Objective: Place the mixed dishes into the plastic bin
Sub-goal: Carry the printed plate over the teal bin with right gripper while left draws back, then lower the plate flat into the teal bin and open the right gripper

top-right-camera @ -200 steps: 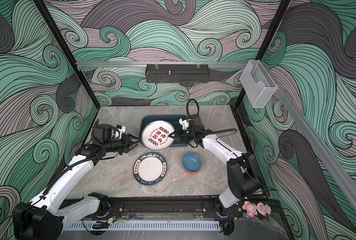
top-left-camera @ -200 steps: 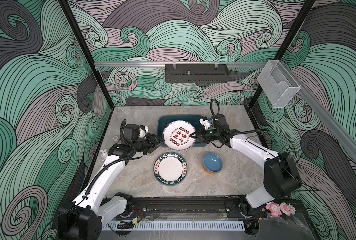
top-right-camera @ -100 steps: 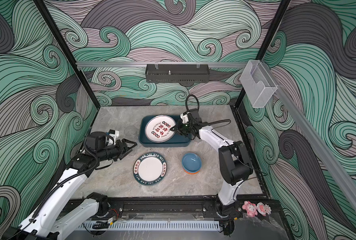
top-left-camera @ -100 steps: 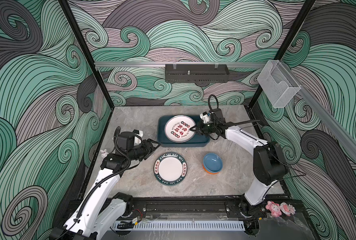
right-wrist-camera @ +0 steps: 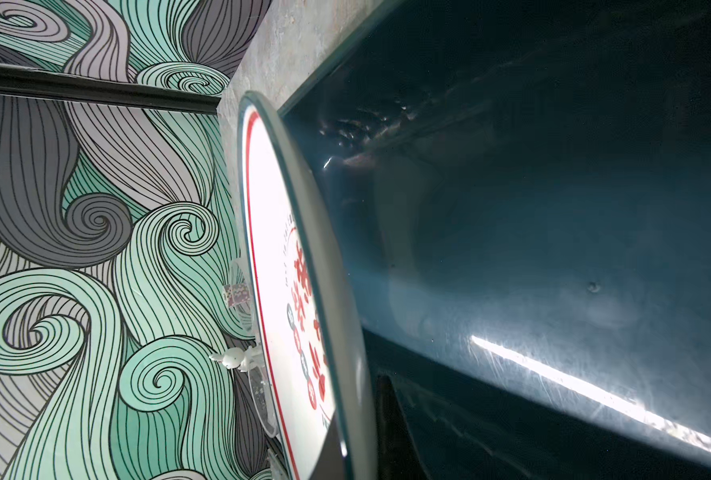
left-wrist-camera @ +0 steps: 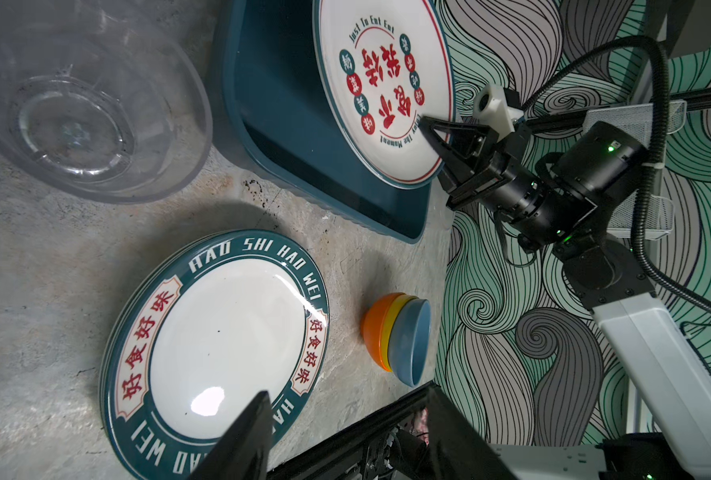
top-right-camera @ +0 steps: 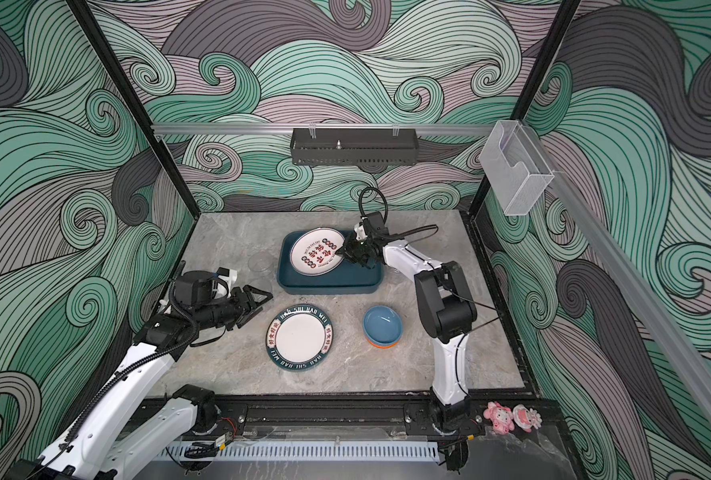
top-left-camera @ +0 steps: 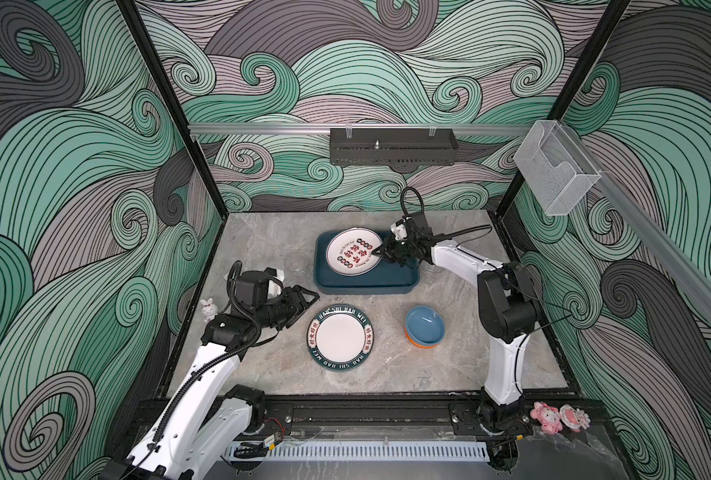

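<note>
Fingers of the right gripper (top-left-camera: pixel 378 252) clench the right rim of the red-character plate (top-left-camera: pixel 350 252), tilted over the plastic bin (top-left-camera: pixel 387 283) at mid-frame. Left gripper (top-left-camera: pixel 309 306) fingers stand spread and empty, just left of the second plate (top-left-camera: pixel 340 338); stacked bowls (top-left-camera: pixel 425 327) lie right of it.

Glossy glazed plate (left-wrist-camera: pixel 383 89), shiny scuffed plastic bin (right-wrist-camera: pixel 553 249), clear smooth tumbler (left-wrist-camera: pixel 79 108), matt veined stone-look tabletop (top-left-camera: pixel 449 374)

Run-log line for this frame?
right gripper: shut on red-character plate, tilted over plastic bin | left gripper: open, empty, beside green-rimmed plate | bowl stack: on table
</note>
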`<act>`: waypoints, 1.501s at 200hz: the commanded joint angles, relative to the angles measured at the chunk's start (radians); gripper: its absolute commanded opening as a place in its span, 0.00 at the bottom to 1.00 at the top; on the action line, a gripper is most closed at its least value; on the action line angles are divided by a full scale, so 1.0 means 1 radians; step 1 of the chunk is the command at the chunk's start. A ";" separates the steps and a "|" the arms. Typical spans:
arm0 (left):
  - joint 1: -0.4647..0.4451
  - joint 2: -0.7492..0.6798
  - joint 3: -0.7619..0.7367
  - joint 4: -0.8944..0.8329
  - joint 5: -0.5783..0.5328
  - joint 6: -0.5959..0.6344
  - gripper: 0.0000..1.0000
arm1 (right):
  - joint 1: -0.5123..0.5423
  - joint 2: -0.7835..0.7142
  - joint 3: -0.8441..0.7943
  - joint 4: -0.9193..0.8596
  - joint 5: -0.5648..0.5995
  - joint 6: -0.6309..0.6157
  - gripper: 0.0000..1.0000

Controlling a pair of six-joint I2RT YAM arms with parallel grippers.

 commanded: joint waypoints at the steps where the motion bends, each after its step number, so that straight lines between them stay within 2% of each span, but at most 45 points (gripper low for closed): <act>1: 0.008 -0.012 -0.011 -0.015 -0.019 -0.004 0.62 | 0.020 0.041 0.062 0.005 0.011 0.009 0.00; 64: 0.011 -0.014 -0.035 -0.012 -0.020 -0.010 0.62 | 0.043 0.148 0.137 0.003 0.028 0.015 0.00; 144: 0.016 0.004 -0.049 -0.007 -0.014 -0.016 0.62 | 0.046 0.209 0.151 0.015 0.033 0.020 0.01; 170: 0.016 0.006 -0.056 -0.004 -0.014 -0.020 0.62 | 0.047 0.222 0.145 0.011 0.033 0.020 0.08; 186: 0.017 0.006 -0.058 -0.001 -0.014 -0.022 0.62 | 0.049 0.228 0.146 -0.011 0.041 0.010 0.17; 300: 0.017 -0.029 -0.086 -0.066 -0.022 -0.007 0.62 | 0.022 0.107 0.149 -0.285 0.195 -0.148 0.38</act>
